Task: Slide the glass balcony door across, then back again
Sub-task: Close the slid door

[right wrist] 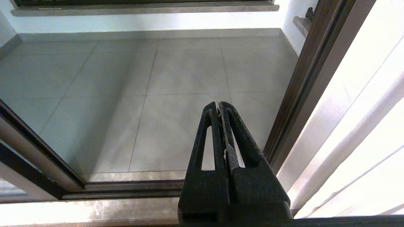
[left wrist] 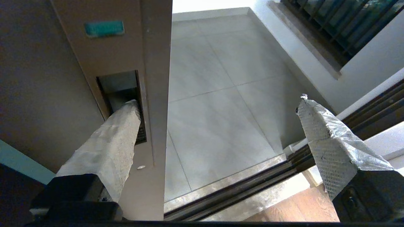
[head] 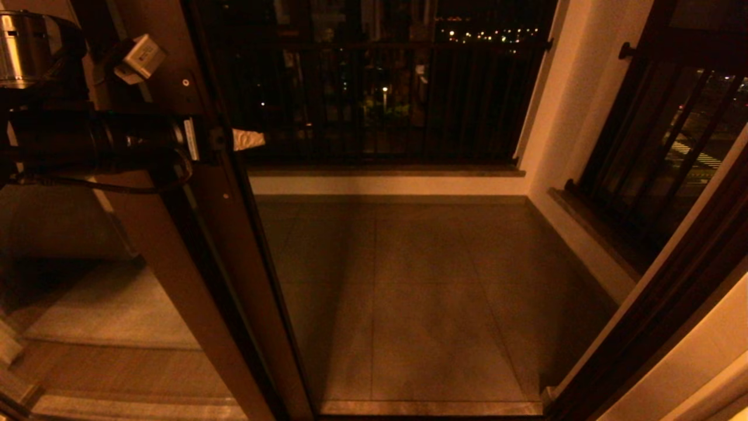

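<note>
left gripper [left wrist: 217, 104] jaws spread wide, gripping nothing. one padded finger [left wrist: 110, 145] is poking its tip into the dark handle slot [left wrist: 121, 91] on the door's upright, the other finger [left wrist: 328, 138] hangs out over the open doorway, so the upright's edge sits between the two. in the head view the left arm reaches in from the left at handle height, one pale fingertip showing past the frame.

the glass balcony door [head: 198, 245] stands on the left of the opening, with the balcony floor [head: 421, 292] bare to the right of it and the floor track [left wrist: 240, 189] running across below. it looks slid well open, though i can't see the far end of its travel.

the right gripper [right wrist: 221, 126] is clenched shut on nothing, parked low and pointing at the doorway's right side.

handling: a tall framed pane like this should be heavy and rigid, rolling only along its track. the glass is slick and fragile, so the slot or the upright's edge is the place to push, steady and level.
</note>
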Robot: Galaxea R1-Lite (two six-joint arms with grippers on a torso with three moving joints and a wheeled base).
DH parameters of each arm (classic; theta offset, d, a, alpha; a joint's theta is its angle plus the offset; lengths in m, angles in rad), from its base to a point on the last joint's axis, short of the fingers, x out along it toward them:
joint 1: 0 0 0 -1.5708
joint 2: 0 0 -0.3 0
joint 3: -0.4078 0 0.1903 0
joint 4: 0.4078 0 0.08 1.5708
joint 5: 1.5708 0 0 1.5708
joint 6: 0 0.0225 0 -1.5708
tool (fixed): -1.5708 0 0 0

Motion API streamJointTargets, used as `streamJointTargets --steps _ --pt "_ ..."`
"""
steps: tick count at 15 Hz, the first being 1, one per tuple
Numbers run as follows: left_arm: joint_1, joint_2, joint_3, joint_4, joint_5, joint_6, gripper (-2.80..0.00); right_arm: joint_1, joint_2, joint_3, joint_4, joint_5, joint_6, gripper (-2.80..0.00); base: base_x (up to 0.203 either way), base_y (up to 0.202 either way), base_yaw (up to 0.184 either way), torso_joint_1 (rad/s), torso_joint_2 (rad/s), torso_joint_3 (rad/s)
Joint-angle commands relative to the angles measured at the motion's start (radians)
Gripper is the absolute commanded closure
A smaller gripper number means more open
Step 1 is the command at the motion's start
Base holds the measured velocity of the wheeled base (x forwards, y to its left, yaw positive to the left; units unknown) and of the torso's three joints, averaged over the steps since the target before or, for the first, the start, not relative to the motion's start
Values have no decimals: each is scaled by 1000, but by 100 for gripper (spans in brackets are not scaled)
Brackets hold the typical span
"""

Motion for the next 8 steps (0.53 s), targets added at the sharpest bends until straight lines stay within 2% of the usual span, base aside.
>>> streamJointTargets --steps 1,8 --pt "-11 12 -7 -9 -5 1 -280 0 1 0 1 0 -1 0 0 0 0 0 0 0" --pt "-49 18 -19 -9 -2 1 -280 0 1 1 0 0 -1 0 0 0 0 0 0 0"
